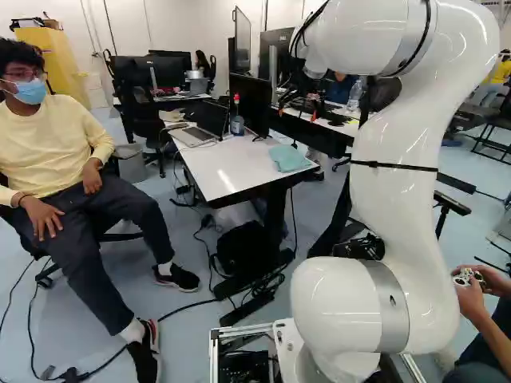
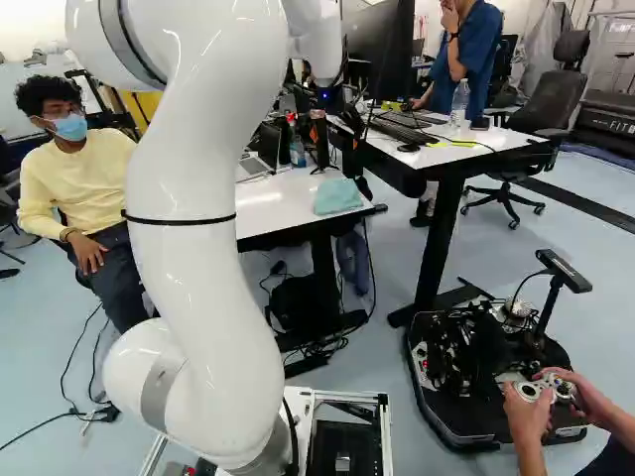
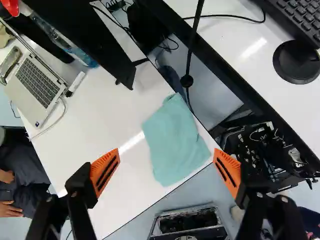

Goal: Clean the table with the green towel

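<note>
Black two-fingered tool (image 1: pixel 298 112): spread
Pale green cloth towel (image 3: pixel 175 142): on white rectangular worktop (image 3: pixel 107 125), close to its corner edges

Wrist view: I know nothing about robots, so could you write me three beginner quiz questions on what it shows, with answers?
1. Multiple choice: what lies on the white table ahead of the claw?
a) a red mug
b) a green towel
c) an open book

2. True or false: the claw is shut tightly on the towel.

3. Fill in one word: the laptop on the same table stands ____, with its keys in sight.

Key: 1 b; 2 false; 3 open.
</note>
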`<state>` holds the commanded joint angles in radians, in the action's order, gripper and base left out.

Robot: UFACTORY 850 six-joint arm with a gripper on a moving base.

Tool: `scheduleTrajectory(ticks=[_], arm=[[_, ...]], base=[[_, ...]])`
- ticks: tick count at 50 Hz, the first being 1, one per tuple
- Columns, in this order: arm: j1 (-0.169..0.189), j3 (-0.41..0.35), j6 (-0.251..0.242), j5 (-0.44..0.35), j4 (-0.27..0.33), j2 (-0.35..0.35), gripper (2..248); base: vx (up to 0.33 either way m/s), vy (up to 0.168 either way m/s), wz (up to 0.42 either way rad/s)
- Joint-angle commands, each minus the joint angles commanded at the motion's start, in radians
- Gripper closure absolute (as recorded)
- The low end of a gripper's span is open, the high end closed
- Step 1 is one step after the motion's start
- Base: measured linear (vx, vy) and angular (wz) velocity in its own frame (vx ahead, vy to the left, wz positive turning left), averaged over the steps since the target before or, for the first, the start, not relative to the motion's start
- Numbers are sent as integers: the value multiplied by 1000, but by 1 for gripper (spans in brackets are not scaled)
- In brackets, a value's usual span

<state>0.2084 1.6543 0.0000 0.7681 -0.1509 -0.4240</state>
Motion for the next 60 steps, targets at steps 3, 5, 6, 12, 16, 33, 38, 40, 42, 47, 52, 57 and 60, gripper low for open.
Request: scheduleTrajectory(ticks=[3, 5, 6, 12, 16, 33, 38, 40, 42, 47, 52, 57, 60], arm=[[0, 0, 0, 0, 0, 0, 3], [0, 0, 0, 0, 0, 0, 3], [0, 0, 0, 0, 0, 0, 3], [-1, -1, 0, 0, 0, 1, 3], [-4, -5, 0, 0, 0, 4, 3], [-41, -66, 0, 0, 0, 53, 3], [-54, -87, 0, 0, 0, 69, 3], [-59, -95, 0, 0, 0, 76, 3], [-64, -104, 0, 0, 0, 83, 3], [-77, -124, 0, 0, 0, 100, 3], [-90, -144, 0, 0, 0, 116, 3], [-95, -153, 0, 0, 0, 123, 3], [-96, -154, 0, -1, 0, 124, 3]], base=[[0, 0, 0], [0, 0, 0], [0, 0, 0], [0, 0, 0], [0, 0, 0], [0, 0, 0], [0, 0, 0], [0, 0, 0], [0, 0, 0], [0, 0, 0], [0, 0, 0], [0, 0, 0], [0, 0, 0]])
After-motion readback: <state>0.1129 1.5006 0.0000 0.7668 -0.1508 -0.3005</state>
